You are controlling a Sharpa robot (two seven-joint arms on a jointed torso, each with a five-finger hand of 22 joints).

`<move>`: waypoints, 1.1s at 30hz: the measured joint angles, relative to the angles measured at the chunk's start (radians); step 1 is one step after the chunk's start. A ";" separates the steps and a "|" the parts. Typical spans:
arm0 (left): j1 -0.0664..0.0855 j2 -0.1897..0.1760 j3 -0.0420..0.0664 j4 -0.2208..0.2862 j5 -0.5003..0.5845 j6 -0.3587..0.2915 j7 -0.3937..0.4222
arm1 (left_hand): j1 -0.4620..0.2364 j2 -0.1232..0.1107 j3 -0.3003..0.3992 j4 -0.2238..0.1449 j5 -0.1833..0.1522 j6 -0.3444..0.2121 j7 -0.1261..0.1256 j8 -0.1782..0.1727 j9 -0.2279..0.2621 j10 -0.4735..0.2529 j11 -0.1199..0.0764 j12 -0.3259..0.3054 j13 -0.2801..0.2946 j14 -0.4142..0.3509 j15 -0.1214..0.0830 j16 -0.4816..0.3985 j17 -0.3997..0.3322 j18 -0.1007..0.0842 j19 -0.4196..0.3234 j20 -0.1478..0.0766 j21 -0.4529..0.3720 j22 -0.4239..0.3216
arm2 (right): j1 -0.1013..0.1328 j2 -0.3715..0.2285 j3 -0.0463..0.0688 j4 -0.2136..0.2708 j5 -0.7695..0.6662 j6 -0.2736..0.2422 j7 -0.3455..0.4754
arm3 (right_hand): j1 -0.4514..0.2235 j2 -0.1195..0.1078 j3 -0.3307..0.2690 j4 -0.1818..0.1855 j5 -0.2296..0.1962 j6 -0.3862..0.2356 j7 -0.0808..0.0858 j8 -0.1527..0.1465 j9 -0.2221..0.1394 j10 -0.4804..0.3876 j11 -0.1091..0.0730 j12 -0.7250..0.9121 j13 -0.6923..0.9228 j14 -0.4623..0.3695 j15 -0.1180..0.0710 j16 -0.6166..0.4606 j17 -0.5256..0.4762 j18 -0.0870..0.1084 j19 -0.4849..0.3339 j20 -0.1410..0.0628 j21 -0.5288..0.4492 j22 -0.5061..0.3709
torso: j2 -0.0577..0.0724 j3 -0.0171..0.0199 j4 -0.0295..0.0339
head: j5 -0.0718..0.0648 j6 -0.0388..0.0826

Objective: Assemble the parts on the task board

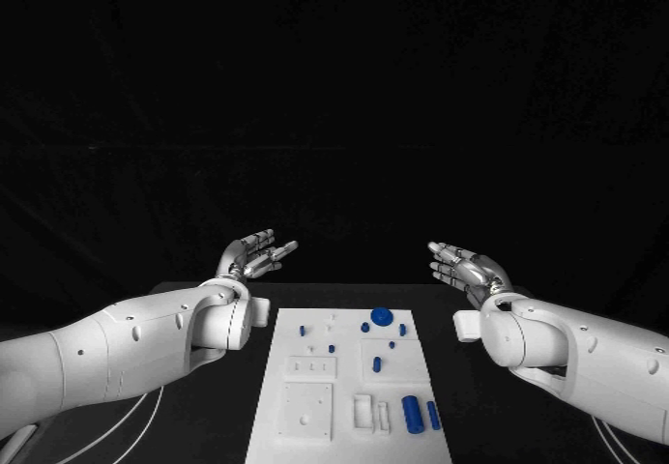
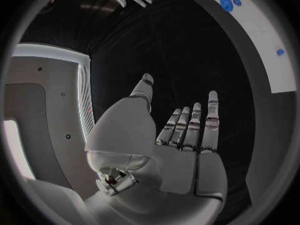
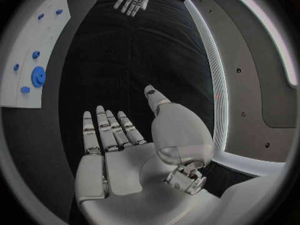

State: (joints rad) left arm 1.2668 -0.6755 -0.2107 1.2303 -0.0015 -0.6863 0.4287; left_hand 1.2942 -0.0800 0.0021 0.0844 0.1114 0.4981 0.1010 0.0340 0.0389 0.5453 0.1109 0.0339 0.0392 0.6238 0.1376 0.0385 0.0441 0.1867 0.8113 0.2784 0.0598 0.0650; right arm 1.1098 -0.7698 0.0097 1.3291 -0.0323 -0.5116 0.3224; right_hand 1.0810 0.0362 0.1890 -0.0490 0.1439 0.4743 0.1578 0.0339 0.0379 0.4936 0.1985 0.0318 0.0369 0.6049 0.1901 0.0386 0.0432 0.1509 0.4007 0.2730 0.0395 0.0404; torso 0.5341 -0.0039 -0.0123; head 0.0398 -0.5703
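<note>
From the head view, my left hand (image 1: 258, 253) and right hand (image 1: 464, 268) hover raised beyond the task board (image 1: 314, 401), fingers spread, holding nothing. The board lies between my arms, carrying about nine blue parts (image 1: 412, 414). My left wrist view shows four parts; my right wrist view shows six.
</note>
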 measured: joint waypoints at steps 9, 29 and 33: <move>0.018 0.011 -0.017 -0.033 -0.005 0.039 -0.031 | 0.039 0.000 -0.003 0.003 0.004 0.024 0.009 0.004 0.001 0.024 0.009 0.004 0.002 0.030 0.004 0.004 0.001 0.015 0.027 0.006 0.004 0.003 | 0.017 0.004 0.002 -0.071 -0.034 0.174 -0.113 | 0.085 -0.014 0.009 -0.052 0.022 0.034 0.004 0.003 0.002 0.038 0.017 0.003 0.001 0.072 0.021 0.003 0.003 -0.033 0.040 -0.025 0.004 0.002 | 0.000 -0.0003 -0.0003 | 0.000 0.000; 0.029 -0.044 -0.017 0.030 -0.045 0.111 -0.054 | 0.138 0.117 -0.009 -0.213 0.085 0.532 0.040 0.036 0.024 0.621 -0.001 0.023 0.018 0.634 -0.062 0.072 0.044 -0.079 0.290 -0.208 0.189 0.087 | 0.020 0.096 0.010 -0.197 -0.642 0.222 -0.160 | 0.139 -0.048 0.109 -0.223 0.182 0.580 -0.011 0.030 0.030 0.610 -0.090 0.022 0.021 0.850 -0.174 0.113 0.107 -0.031 0.812 -0.237 0.220 0.065 | 0.012 -0.0008 -0.0042 | 0.008 -0.025; 0.040 -0.070 -0.017 0.071 -0.063 0.131 -0.058 | 0.141 0.121 -0.010 -0.235 0.085 0.567 0.030 0.036 0.026 0.685 -0.025 0.023 0.019 0.700 -0.097 0.121 0.064 -0.098 0.305 -0.249 0.267 0.141 | 0.023 0.121 0.013 -0.215 -0.810 0.223 -0.159 | 0.146 -0.055 0.101 -0.231 0.185 0.619 -0.027 0.030 0.030 0.644 -0.106 0.022 0.021 0.860 -0.196 0.368 0.261 -0.005 0.940 -0.268 0.298 0.103 | 0.025 -0.0016 -0.0024 | 0.007 -0.019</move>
State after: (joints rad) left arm 1.3072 -0.7453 -0.2274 1.3015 -0.0650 -0.5549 0.3704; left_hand 1.4354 0.0409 -0.0083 -0.1511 0.1963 1.0649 0.1305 0.0699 0.0653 1.2300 0.0862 0.0571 0.0578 1.3242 0.0408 0.1593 0.1083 0.0889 1.1163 0.0290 0.3271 0.2058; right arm 1.1331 -0.6490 0.0226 1.1140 -0.8423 -0.2883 0.1631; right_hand 1.2268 -0.0187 0.2903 -0.2803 0.3293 1.0931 0.1308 0.0636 0.0682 1.1373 0.0922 0.0536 0.0580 1.4650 -0.0061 0.4065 0.3042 0.1462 1.3411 0.0045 0.3379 0.1438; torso 0.5592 -0.0056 -0.0147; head 0.0468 -0.5889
